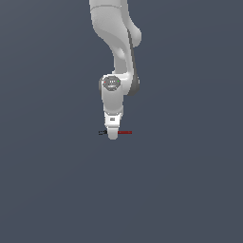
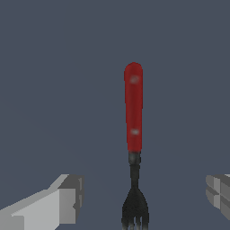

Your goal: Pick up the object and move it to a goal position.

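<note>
Red-handled fork (image 2: 134, 134) between spread pincer (image 2: 143, 197) fingers (image 2: 67, 197), on bare grey floor (image 1: 190, 190).

We see the fork (image 2: 134, 134) lying alone on the flat grey floor (image 1: 190, 190), with open room all around it. The gripper (image 2: 143, 197) straddles it, its 2 fingers (image 2: 67, 197) spread wide, with free gaps on both sides of the fork's dark neck.

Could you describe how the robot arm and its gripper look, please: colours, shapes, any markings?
The arm is glossy white with rounded, tubular segments and a dark seam along one side. The wrist joint carries a round grey disc with small coloured marks. The gripper is white; in the wrist view its fingers are blocky and pale grey. No cables show.
</note>
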You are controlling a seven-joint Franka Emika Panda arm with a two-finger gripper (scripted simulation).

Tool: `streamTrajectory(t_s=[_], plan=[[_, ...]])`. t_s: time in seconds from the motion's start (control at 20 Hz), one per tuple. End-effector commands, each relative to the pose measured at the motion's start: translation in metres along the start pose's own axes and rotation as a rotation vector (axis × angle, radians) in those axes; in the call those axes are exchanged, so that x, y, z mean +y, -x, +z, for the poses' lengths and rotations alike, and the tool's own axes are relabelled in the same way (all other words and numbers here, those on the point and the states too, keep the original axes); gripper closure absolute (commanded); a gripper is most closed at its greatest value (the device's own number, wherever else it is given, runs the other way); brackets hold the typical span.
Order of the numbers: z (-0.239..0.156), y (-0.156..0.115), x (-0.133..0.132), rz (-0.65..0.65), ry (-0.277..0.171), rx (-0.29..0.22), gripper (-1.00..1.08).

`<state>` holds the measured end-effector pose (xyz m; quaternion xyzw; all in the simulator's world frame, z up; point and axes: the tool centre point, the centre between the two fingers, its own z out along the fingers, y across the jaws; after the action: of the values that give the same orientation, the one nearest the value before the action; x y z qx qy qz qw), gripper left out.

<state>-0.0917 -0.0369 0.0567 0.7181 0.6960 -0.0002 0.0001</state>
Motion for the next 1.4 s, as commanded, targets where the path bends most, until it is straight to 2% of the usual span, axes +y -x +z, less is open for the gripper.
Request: streamTrajectory(t_s=[0.0, 0.25, 0.7, 1.0, 1.05, 1.35], plan=[[0.000, 0.000, 0.000, -0.008, 0.000, 0.000, -0.92], [0.005, 0.000, 0.000, -0.004, 0.000, 0.000, -0.92], [0.041, 0.000, -0.001, -0.008, 0.000, 0.000, -0.92], [0.051, 0.000, -0.001, -0.008, 0.000, 0.000, -0.92], [0.051, 0.000, -0.001, -0.008, 0.000, 0.000, 1.08], [0.051, 0.000, -0.001, -0.008, 0.000, 0.000, 1.08]])
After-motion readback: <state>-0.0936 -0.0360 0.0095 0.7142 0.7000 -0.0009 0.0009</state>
